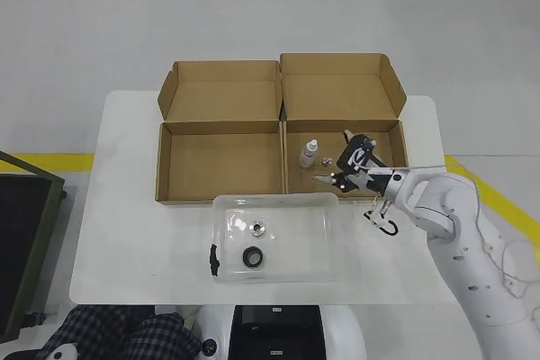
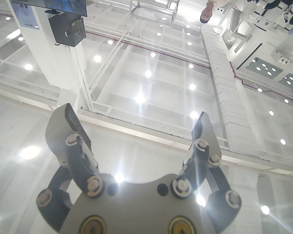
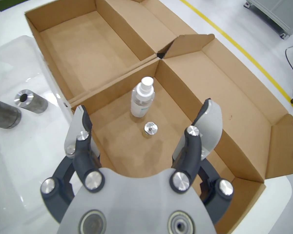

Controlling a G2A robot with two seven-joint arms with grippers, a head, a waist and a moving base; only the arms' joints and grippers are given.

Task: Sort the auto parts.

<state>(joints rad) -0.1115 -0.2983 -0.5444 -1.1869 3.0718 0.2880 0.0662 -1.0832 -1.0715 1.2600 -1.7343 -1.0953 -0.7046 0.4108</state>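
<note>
The right claw [image 3: 144, 109] hangs released over the right cardboard box [image 3: 234, 113], its 2 fingers spread wide with nothing between them. Below and just ahead of its fingertips, a small spray bottle [image 3: 142, 99] stands on that box's floor. A small metal cap [image 3: 150, 129] sits nearer the claw. Off to the claw's side, a short metal cylinder [image 3: 30, 100] and a larger cylinder [image 3: 3, 118] sit in the clear tub [image 1: 279, 202]. The left claw [image 2: 134, 112] points at the ceiling, also released.
</note>
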